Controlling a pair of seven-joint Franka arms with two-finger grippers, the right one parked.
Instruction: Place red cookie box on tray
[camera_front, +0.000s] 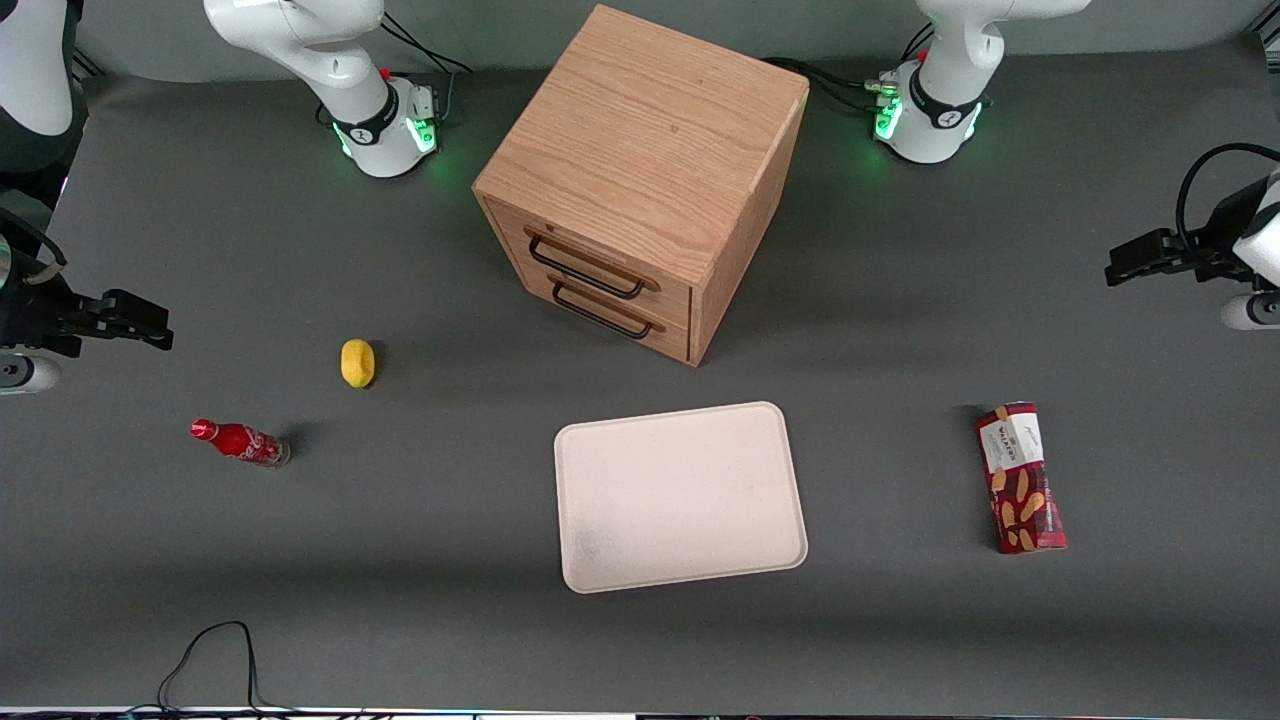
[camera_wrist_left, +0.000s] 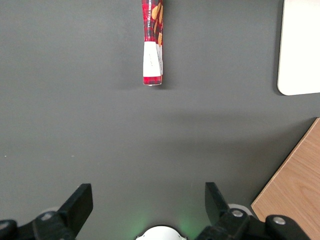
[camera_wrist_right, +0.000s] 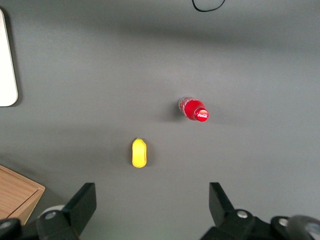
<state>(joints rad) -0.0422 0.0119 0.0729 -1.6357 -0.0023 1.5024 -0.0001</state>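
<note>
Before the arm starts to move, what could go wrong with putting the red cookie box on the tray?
1. The red cookie box is long and narrow. A grasp near one end could let it tilt or slip.
2. The gripper, open, hangs above bare table, not yet over the box; a skewed descent could push the box aside.
3. The tray has only a low rim, and the wooden cabinet stands close. A careless release might leave the box overhanging the rim.

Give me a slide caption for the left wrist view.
Open left gripper hovers above the table, apart from the long dark-red cookie box lying beside the pale cream tray.
</note>
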